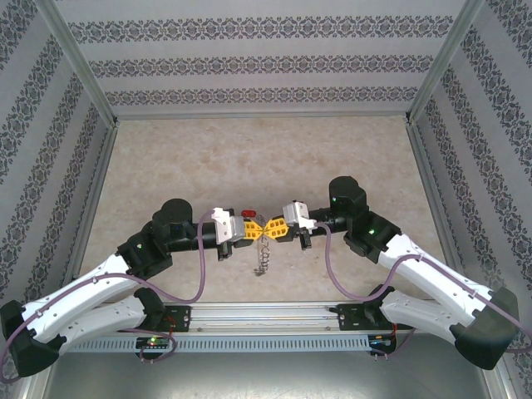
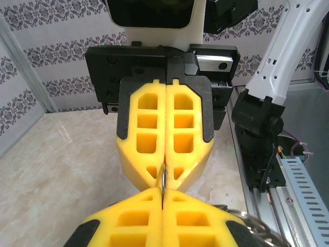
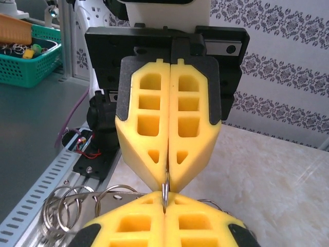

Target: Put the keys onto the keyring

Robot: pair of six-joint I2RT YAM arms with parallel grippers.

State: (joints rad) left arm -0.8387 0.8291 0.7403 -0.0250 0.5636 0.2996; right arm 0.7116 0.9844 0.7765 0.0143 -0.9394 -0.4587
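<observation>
"Keyring (image 3: 165,191) first: where is it sitting?"

"I am holding it at the middle of the workspace, edge-on between the two arms and, as far as I can judge, raised off the table (image 1: 208,158). The left gripper (image 1: 255,230) and the right gripper (image 1: 273,229) are meeting tip to tip. Each is pressing its yellow fingers fully together on the thin grey rim. The ring's wire loops (image 3: 64,208) are dangling below and to one side."

"And the key?"

"The red key (image 1: 249,214) is showing just behind the left gripper's fingers in the overhead view. It is near the ring but not threaded on it. I cannot tell whether it is lying on the table or touching the gripper."

"How far along are we?"

"I am judging this as early. The ring is secured and nothing is on it yet. What is left is freeing one gripper, picking up the key, opening a gap in the ring and sliding the key on."

"Anything in the way?"

"Both grippers are occupied, which is the main obstacle, and the loose loops are crowding the grip. A green basket (image 3: 31,62) of small parts is sitting beyond the slotted rail (image 3: 36,185), well apart. A purple cable (image 1: 203,266) is trailing from the left wrist."
</observation>
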